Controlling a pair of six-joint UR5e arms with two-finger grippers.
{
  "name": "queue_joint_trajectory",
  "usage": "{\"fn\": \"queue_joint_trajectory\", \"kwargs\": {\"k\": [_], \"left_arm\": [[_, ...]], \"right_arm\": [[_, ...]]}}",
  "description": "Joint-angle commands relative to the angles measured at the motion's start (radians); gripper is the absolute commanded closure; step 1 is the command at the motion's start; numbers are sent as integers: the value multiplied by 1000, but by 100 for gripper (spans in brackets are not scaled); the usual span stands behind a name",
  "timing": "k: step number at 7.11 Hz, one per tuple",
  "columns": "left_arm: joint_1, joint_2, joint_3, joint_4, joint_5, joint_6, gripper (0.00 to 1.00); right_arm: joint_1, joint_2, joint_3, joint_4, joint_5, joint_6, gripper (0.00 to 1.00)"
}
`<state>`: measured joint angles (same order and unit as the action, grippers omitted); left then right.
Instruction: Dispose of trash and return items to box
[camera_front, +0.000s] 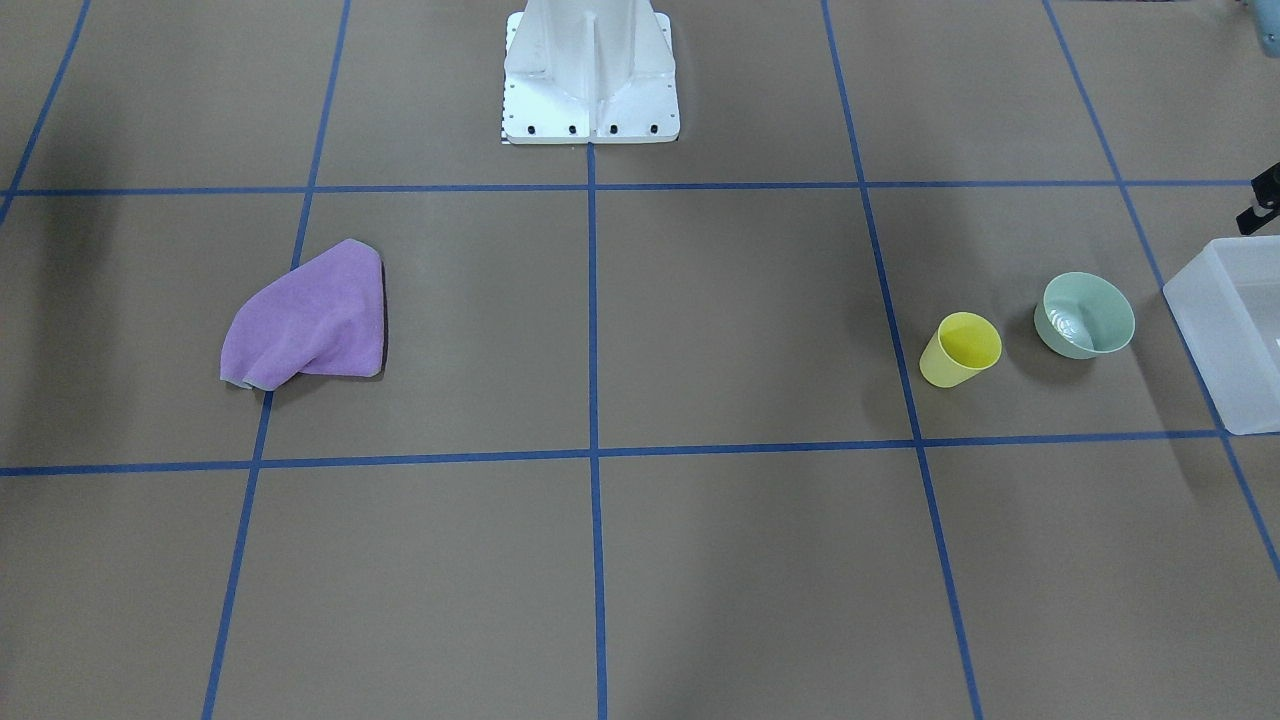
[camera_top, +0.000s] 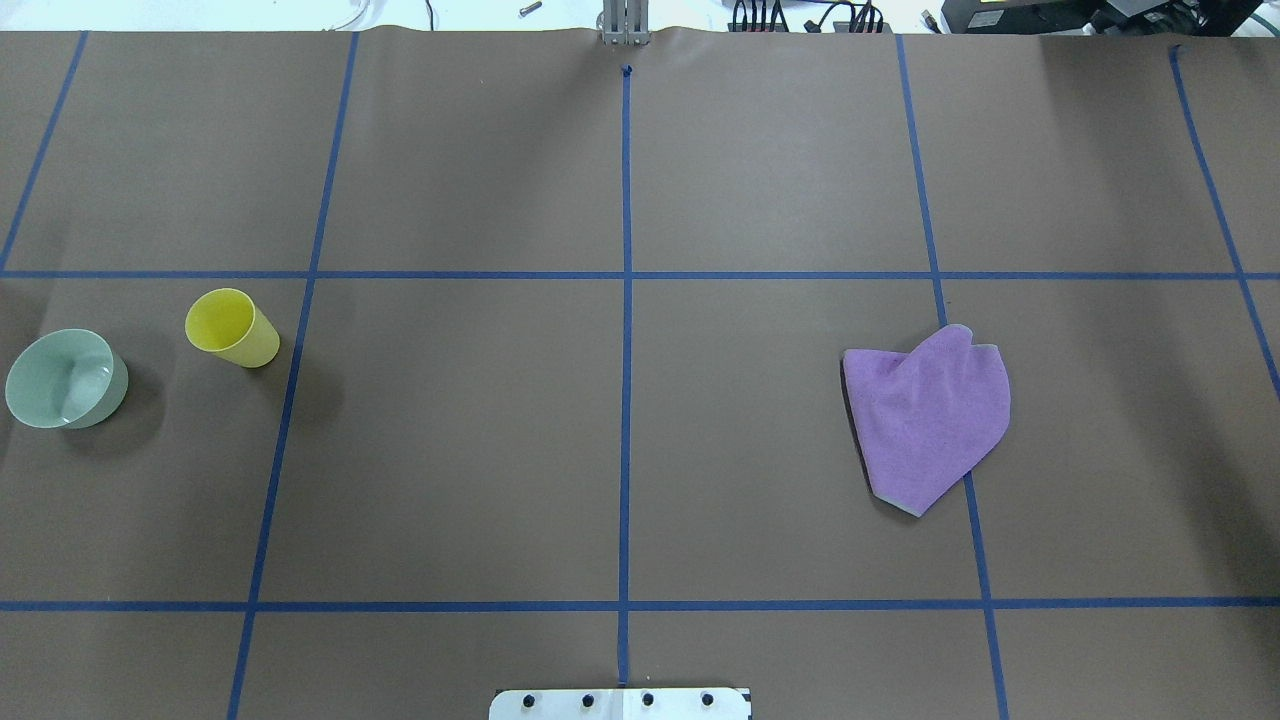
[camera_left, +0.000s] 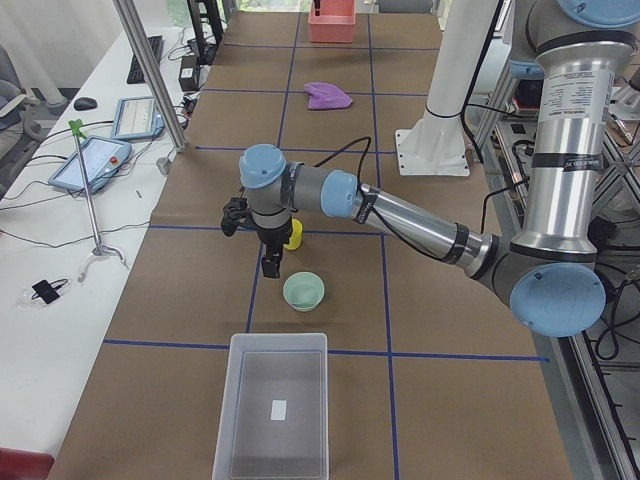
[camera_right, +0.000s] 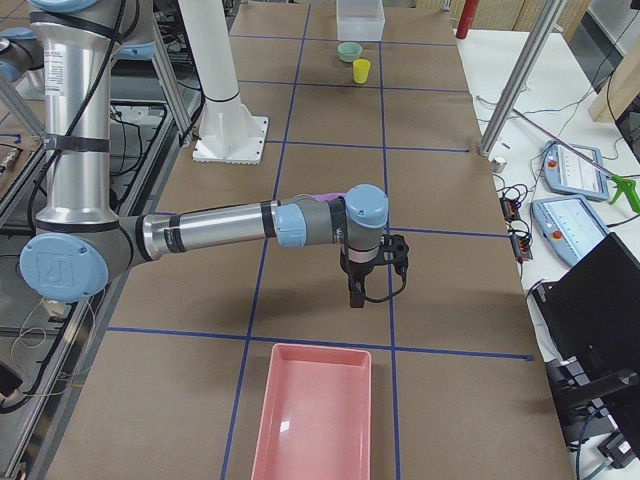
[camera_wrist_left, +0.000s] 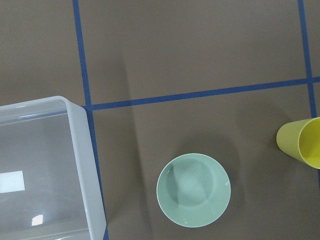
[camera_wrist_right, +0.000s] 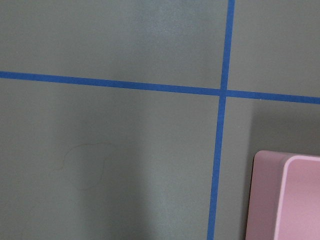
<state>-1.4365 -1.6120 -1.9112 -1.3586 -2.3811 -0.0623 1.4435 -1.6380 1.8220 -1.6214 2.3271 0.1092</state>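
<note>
The mint-green bowl (camera_front: 1088, 315) stands upright on the brown table, also in the overhead view (camera_top: 62, 380) and the left wrist view (camera_wrist_left: 193, 190). The yellow cup (camera_front: 960, 350) stands beside it (camera_top: 232, 327), apart from it. The frosted-white box (camera_front: 1205, 350) sits past the bowl, at the table's end (camera_left: 228, 400), and holds nothing. My left gripper (camera_left: 270, 262) hangs above the table next to the cup and bowl, touching neither. My right gripper (camera_right: 355, 295) hangs over bare table near the pink tray. I cannot tell whether either is open or shut.
A purple cloth (camera_top: 930, 415) lies crumpled on my right half of the table. A pink tray (camera_right: 315, 415) sits at the table's right end, holding nothing. The white robot base (camera_front: 590, 80) stands at the table's middle edge. Blue tape lines cross the table.
</note>
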Motion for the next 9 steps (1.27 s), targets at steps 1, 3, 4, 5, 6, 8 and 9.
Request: {"fn": "queue_joint_trajectory", "kwargs": {"k": [1,3,4,5,6,8,9], "left_arm": [[71,1,38,-66,8,-130,2],[198,14,124,-321,77,-332,2],[261,17,177,-462,106,-479,2],[315,32,237,-593,111,-557,2],[406,33,270,-687,184,-673,2],[459,50,267,-726,234,-728,2],[481,59,270,-728,237,-737,2]], "right_arm": [[0,3,5,2,2,1,0],[-2,6,3,2,0,1,0],[-2,7,3,3,0,1,0],[-3,9,3,3,0,1,0],[-5,9,3,2,0,1,0],[-5,9,3,2,0,1,0],[-5,9,2,2,0,1,0]]}}
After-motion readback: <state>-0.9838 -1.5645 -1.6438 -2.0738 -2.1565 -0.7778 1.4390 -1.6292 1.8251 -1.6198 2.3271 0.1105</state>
